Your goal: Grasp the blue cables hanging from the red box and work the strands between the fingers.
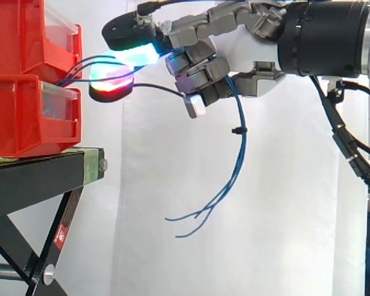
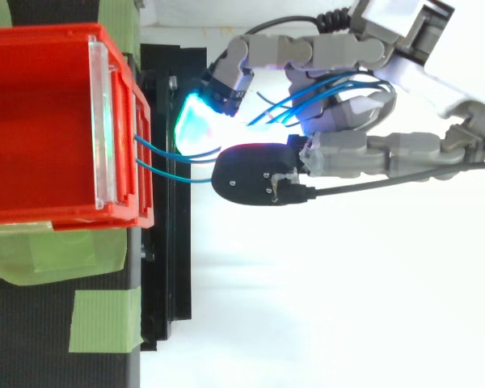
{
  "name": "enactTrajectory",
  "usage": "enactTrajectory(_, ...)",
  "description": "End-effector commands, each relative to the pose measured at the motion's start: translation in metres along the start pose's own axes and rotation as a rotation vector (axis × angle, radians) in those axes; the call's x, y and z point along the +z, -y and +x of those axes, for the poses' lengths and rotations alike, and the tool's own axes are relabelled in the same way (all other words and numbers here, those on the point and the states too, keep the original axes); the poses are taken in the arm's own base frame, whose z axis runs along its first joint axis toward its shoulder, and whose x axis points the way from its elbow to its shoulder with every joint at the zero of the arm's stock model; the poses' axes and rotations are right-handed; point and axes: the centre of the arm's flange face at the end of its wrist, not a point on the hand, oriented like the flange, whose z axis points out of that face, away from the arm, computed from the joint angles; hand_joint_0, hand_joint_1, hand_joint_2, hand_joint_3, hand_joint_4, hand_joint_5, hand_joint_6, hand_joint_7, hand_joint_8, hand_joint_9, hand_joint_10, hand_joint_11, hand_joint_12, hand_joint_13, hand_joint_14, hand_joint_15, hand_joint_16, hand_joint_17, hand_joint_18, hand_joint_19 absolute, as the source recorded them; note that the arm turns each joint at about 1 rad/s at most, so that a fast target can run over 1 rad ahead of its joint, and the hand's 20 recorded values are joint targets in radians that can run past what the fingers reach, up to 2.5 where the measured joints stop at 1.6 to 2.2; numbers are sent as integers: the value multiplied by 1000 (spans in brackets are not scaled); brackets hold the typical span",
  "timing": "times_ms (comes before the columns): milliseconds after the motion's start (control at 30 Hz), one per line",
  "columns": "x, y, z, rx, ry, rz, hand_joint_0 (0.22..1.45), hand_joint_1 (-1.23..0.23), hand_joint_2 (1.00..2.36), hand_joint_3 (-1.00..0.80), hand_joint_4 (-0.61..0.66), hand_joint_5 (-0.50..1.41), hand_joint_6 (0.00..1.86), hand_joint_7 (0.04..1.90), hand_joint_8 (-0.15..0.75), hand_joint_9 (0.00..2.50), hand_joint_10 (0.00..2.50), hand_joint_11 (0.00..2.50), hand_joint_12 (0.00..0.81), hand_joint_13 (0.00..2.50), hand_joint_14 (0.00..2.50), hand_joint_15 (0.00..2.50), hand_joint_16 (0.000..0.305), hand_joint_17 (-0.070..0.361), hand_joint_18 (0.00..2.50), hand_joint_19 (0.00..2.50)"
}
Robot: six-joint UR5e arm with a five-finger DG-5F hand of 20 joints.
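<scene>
Thin blue cables (image 1: 237, 154) come out of the front of the red box (image 1: 24, 111) and run rightward into my hand (image 1: 234, 55). In the top view the cables (image 2: 166, 153) leave the box (image 2: 40, 121) as two strands and fan out across the palm of the hand (image 2: 364, 121). My fingers are curled round the strands, with glowing cyan and red pads (image 1: 120, 77) pinching them close to the box. Below the hand the loose ends hang down and curve left, bound by a small black tie (image 1: 238, 131).
The red boxes are stacked on a black stand (image 1: 43, 166) with green tape patches (image 2: 97, 319) on its top. A white curtain hangs behind.
</scene>
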Motion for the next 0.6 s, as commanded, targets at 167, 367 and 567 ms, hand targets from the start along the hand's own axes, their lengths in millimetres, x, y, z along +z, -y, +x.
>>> enactTrajectory(167,-3,3,0,13,-14,24,1244,-692,1011,167,274,631,19,1331,427,717,2500,2468,519,1006,2500,1639,60,134,1381,817)
enactTrajectory(367,-6,5,0,-3,-25,47,887,-662,1015,-291,427,561,20,1150,427,717,2500,2468,519,1006,2500,1639,60,134,1381,817)
enactTrajectory(567,-7,6,0,-9,-30,55,1239,-675,1013,93,314,606,20,1176,427,717,2500,2468,519,1006,2500,1639,60,134,1381,817)
